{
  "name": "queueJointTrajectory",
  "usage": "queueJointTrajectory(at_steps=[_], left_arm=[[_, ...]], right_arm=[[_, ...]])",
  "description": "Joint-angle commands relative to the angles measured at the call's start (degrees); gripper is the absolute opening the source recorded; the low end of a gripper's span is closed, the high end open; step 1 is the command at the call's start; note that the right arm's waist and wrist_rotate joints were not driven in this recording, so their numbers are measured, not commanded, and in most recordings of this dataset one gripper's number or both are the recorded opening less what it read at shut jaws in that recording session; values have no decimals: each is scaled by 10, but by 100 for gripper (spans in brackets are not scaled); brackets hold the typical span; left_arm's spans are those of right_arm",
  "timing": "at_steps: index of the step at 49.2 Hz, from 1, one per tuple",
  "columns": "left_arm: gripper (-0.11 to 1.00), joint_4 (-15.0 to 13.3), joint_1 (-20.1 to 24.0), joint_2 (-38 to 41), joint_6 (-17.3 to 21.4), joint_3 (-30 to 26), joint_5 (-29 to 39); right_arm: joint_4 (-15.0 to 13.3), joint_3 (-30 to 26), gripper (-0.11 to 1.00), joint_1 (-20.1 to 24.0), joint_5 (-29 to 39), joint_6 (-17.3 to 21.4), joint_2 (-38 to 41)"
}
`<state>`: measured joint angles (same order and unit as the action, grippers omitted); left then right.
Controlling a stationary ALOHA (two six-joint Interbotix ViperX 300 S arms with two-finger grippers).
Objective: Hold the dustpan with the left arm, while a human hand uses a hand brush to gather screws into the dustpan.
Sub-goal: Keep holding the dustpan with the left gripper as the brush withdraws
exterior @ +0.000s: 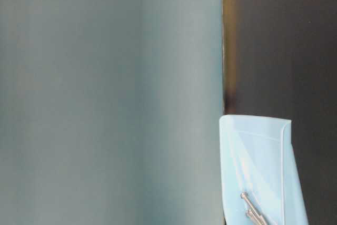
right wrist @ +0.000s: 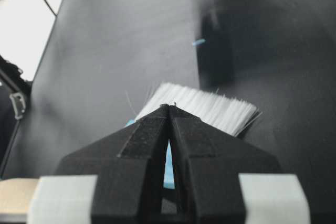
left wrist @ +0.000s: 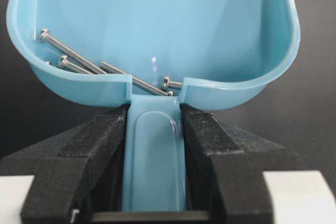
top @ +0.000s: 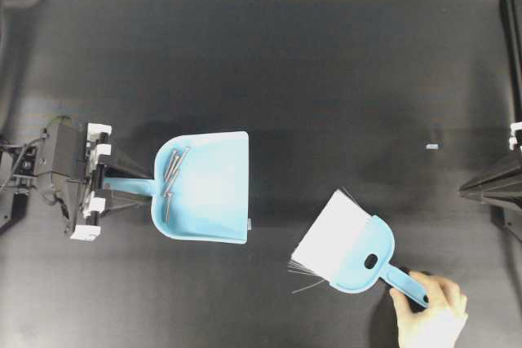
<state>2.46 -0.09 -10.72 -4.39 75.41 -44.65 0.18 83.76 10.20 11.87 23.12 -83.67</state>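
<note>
I see a dark counter (top: 326,63) with a blue-green wall behind it. My left hand (top: 99,187) is pinching the thin handle of the dustpan (top: 214,187), one finger on each side. The dustpan is held up a little above the left part of the counter, with its wide mouth facing the middle. The screws (top: 172,175) lie inside it, at the back near the handle. A person's hand (top: 430,307) holds the brush (top: 349,247) at the lower right, well apart from the dustpan. Its white hairs point toward the dustpan. My right hand (right wrist: 169,106) is pressed together with nothing in it, off at the right edge.
</note>
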Motion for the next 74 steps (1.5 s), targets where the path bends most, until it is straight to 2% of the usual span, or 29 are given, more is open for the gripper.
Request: queueJointTrajectory(at_steps=[1,74], left_arm=[[31,1,1,-6,-1,-3,-3],[31,1,1,-6,2,-4,8]], right_arm=[[1,-3,0,0,-3,0,3],[1,-3,0,0,-3,0,3]])
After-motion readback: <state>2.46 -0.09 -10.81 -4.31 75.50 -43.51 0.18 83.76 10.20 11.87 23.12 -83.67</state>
